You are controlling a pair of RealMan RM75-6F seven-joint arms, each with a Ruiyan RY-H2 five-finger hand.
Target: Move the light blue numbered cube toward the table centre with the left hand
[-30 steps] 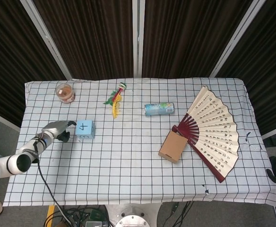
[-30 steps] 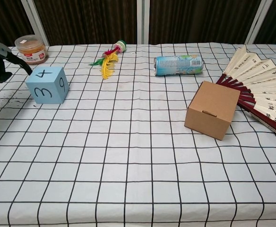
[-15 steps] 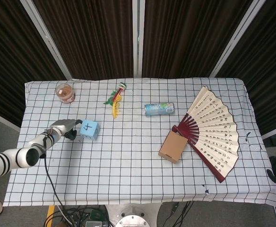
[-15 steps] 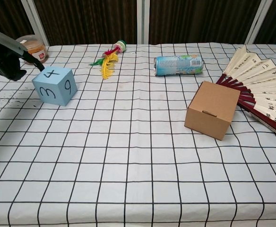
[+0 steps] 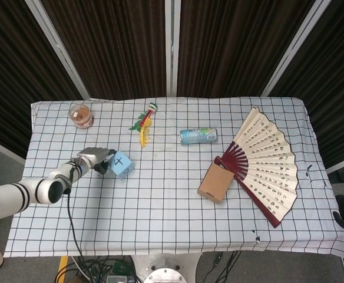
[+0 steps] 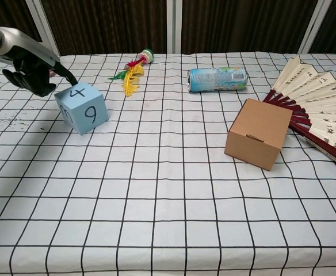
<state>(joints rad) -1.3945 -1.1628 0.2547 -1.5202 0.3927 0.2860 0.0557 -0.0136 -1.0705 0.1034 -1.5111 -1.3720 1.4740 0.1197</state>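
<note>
Carefully now: your left hand point(image 6: 33, 70) sits at the upper left of the chest view with its dark fingers curled in, grasping nothing, one fingertip touching the back edge of the light blue numbered cube point(image 6: 81, 107). The cube rests on the checked table point(image 5: 160, 194), left of middle in the head view, turned so a corner faces the camera. Because you are pushing off-centre with a fingertip, the cube could spin further or slip sideways off your finger instead of travelling toward the middle. A low push could also drag and bunch the cloth. Steer too far up-frame and it may knock the feather toy point(image 5: 144, 122).

Count: one cube, one feather toy, one jar point(image 5: 81, 115), one can point(image 5: 198, 135), one cardboard box point(image 5: 214, 183), one fan point(image 5: 266, 164). Your right hand appears at the right edge of the head view.
</note>
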